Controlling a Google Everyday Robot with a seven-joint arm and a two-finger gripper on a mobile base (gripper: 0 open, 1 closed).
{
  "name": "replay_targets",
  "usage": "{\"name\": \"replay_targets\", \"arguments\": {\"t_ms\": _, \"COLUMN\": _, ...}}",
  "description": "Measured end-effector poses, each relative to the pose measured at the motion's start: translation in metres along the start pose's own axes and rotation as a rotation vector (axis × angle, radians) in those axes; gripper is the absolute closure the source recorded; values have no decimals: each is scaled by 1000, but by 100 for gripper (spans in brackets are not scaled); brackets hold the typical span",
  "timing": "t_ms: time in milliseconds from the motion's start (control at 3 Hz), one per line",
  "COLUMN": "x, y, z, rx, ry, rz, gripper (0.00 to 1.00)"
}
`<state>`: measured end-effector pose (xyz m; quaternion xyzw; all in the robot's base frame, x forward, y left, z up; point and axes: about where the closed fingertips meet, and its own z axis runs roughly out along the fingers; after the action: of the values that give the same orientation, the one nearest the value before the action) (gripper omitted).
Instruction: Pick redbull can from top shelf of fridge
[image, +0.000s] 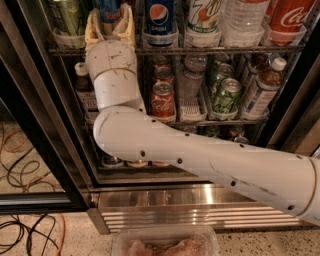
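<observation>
The redbull can (109, 21), blue with red lettering, stands on the top shelf (220, 50) of the fridge (190, 210), second lane from the left. My gripper (109, 12) reaches up into that lane. Its tan fingers (93, 25) stand one on each side of the can, close against it. The can still rests in its white lane front. The can's top is cut off by the frame's upper edge. My white arm (200, 160) crosses the fridge opening from the lower right.
A green-striped can (67, 17) stands left of the gripper and a Pepsi can (160, 17) right of it. Further right are a 7up bottle (204, 15), a water bottle (242, 20) and a Coke (290, 20). The dark door frame (40, 125) is at left. Cables (25, 225) lie on the floor.
</observation>
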<state>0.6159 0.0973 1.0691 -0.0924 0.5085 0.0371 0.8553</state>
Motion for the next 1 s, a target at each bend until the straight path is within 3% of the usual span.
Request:
{"name": "replay_targets", "arguments": {"t_ms": 333, "x": -14, "y": -5, "z": 4, "rx": 18, "ry": -49, "rz": 32, "gripper": 100}}
{"name": "replay_targets", "arguments": {"t_ms": 1000, "x": -29, "y": -9, "z": 3, "rx": -5, "ry": -135, "rz": 43, "gripper": 100}}
